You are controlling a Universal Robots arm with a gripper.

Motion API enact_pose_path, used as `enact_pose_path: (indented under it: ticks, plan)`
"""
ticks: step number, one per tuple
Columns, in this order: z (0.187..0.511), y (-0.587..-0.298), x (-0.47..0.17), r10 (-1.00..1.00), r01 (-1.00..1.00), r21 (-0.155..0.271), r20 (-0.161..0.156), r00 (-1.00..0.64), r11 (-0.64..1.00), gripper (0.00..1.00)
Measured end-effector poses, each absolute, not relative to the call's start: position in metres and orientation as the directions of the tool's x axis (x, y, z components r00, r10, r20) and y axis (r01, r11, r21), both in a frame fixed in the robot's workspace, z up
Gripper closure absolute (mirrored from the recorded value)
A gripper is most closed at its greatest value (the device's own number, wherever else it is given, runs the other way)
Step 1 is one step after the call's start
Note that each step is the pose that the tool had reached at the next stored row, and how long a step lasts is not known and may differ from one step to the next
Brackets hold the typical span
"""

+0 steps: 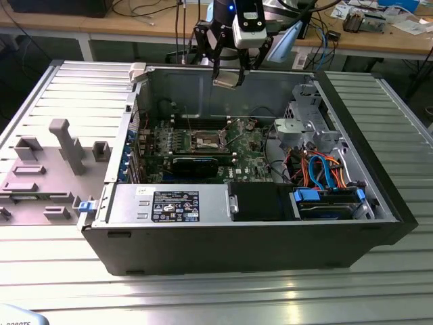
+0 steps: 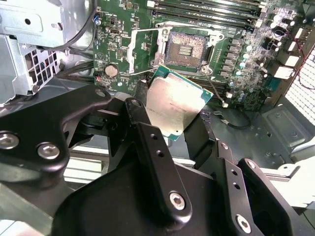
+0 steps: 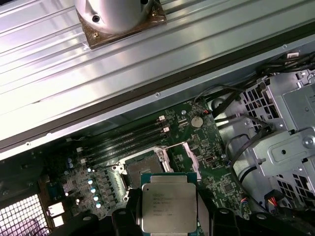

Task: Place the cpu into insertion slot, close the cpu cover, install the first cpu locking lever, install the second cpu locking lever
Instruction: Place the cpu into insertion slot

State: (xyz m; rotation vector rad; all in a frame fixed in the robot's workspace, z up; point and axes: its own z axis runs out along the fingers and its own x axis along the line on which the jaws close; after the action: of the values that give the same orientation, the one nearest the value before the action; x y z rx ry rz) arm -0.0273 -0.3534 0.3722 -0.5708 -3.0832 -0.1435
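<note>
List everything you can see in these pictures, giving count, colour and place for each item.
computer case: one, black, open, on the slatted metal table.
circuit board: one, green, inside the case.
insertion slot: one, silver rim, dark centre, amid the board, empty.
black card: one, on the board beside the slot.
power supply: one, silver, along the case's near wall.
cables: several, blue and orange, at the exterior view's right.
fixture tray: one, grey, outside the case at the exterior view's left.
cpu: one, silver-grey top, held above the board.
gripper: one, black, shut on the cpu.
</note>
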Motion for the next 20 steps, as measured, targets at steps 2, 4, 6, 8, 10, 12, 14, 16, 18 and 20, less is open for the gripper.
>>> enact_pose_path:
  ticks: [2, 4, 6, 8, 10, 12, 14, 16, 18, 20]
  plan:
    - [0.3722, -0.3534, -0.0273, 0.357, 0.357, 0.089, 0.019, -0.934, 0.93, 0.46]
    - [0.3722, -0.3534, -0.0273, 0.357, 0.357, 0.089, 0.019, -0.934, 0.93, 0.46]
    - [0.3722, -0.3534, -0.0273, 0.357, 0.357, 0.089, 0.019, -0.934, 0.93, 0.46]
    - [0.3722, -0.3534, -0.0273, 0.357, 0.357, 0.089, 0.019, -0.934, 0.93, 0.46]
    - [0.3722, -0.3534, -0.0273, 0.358, 0.358, 0.089, 0.019, -0.934, 0.929, 0.46]
    - [0.3722, -0.3534, -0.0273, 0.364, 0.364, 0.089, 0.019, -0.931, 0.927, 0.46]
    - [0.3717, -0.3534, -0.0274, 0.386, 0.386, 0.089, 0.019, -0.922, 0.918, 0.46]
    - [0.3714, -0.3534, -0.0274, 0.407, 0.407, 0.089, 0.019, -0.913, 0.909, 0.46]
    - [0.3711, -0.3534, -0.0274, 0.421, 0.421, 0.089, 0.019, -0.907, 0.903, 0.46]
    - [0.3704, -0.3541, -0.0277, 0.432, 0.432, 0.089, 0.019, -0.902, 0.897, 0.46]
